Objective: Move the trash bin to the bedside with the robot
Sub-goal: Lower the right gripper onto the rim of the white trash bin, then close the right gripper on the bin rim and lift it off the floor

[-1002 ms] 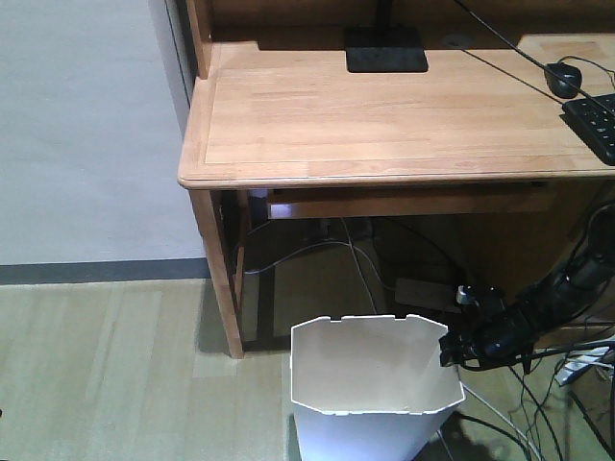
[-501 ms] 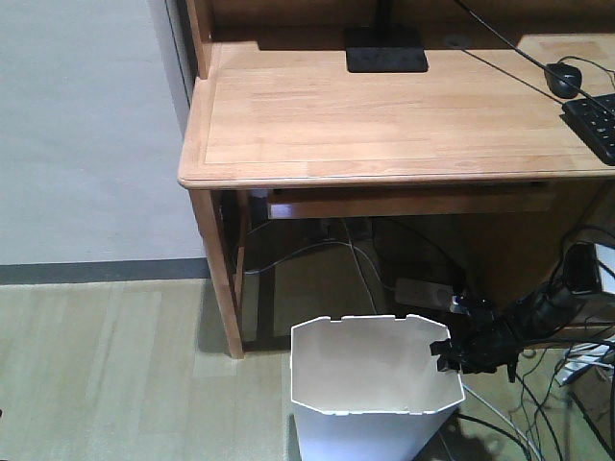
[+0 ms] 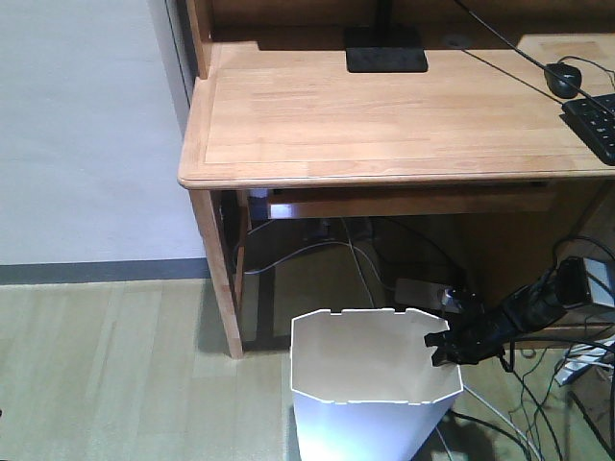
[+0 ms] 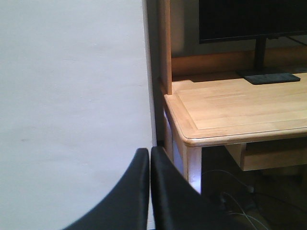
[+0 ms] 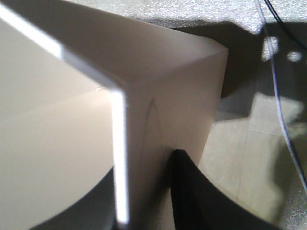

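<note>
One corner of the trash bin (image 3: 365, 360) fills the right wrist view. Its thin white wall runs up between the jaws of the right gripper (image 3: 444, 346). A black finger (image 5: 192, 201) lies against the outside, and a darker shape inside seems to be its partner, so I judge the jaws pinched on the rim. From the front, that grip sits at the bin's right-hand cut corner, and the arm reaches in from the right above loose cables (image 3: 538, 403). The bin stands on the floor (image 3: 115, 365) just in front of the wooden desk (image 3: 384, 125), near its front leg (image 3: 219, 279). Its mouth faces up and its long axis is close to upright, perhaps tipped a little. The left gripper (image 4: 149, 191) hangs well apart, fingers pressed together on nothing, facing the desk's corner and the pale wall (image 4: 72, 96). No bed shows in any view, so the carry probably calls for the base to turn away from the desk, with the bin held on the right arm's side.
</note>
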Motion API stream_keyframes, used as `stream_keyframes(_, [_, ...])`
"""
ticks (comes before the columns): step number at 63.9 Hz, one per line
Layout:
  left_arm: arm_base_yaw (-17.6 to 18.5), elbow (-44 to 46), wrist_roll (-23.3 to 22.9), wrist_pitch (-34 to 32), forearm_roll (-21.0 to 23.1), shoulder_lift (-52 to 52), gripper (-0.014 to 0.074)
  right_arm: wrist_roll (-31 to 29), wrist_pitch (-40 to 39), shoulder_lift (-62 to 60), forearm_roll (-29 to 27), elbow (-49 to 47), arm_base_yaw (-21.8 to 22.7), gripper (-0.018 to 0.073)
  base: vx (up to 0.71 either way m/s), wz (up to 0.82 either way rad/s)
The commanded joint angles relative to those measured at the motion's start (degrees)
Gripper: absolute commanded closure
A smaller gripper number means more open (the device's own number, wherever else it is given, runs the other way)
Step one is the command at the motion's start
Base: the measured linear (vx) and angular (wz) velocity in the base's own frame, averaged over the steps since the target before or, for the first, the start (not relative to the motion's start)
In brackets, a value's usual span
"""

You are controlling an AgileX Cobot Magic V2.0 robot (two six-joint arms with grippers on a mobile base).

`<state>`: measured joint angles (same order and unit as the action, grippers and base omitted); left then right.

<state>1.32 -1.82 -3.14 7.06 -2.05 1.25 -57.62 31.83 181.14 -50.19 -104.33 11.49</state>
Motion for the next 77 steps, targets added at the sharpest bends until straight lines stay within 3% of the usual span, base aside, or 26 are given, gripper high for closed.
stream_keyframes(1, [0.02, 1.38, -0.2, -4.17, 0.12, 0.26, 0.0603, -1.38, 9.0, -3.05, -4.79, -1.84, 0.35, 0.0567, 0.0, 0.0])
stream_keyframes(23, [0.02, 1.38, -0.2, -4.17, 0.12, 0.26, 0.0603, -16.83, 9.39, -11.09, -16.52, 6.86, 3.08, 0.0564, 0.0, 0.0])
stream_keyframes(38, [0.02, 1.38, -0.2, -4.17, 0.12, 0.26, 0.0603, -27.41, 15.72, -19.63, -22.12, 16.69, 7.21, 0.0564, 0.0, 0.0])
stream_keyframes(53, [0.02, 1.38, -0.2, -4.17, 0.12, 0.26, 0.0603, -27.02, 26.14, -27.36, -14.71, 23.5, 10.6, 0.0564, 0.0, 0.0])
stream_keyframes(64, [0.02, 1.38, -0.2, -4.17, 0.12, 0.26, 0.0603, -23.58, 32.77, -31.5, -14.43, 24.53, 12.37, 0.0564, 0.0, 0.0])
stream_keyframes(77, [0.02, 1.38, -0.2, -4.17, 0.12, 0.26, 0.0603, -23.72, 35.64, -33.17, -14.43, 24.48, 12.79, 0.0564, 0.0, 0.0])
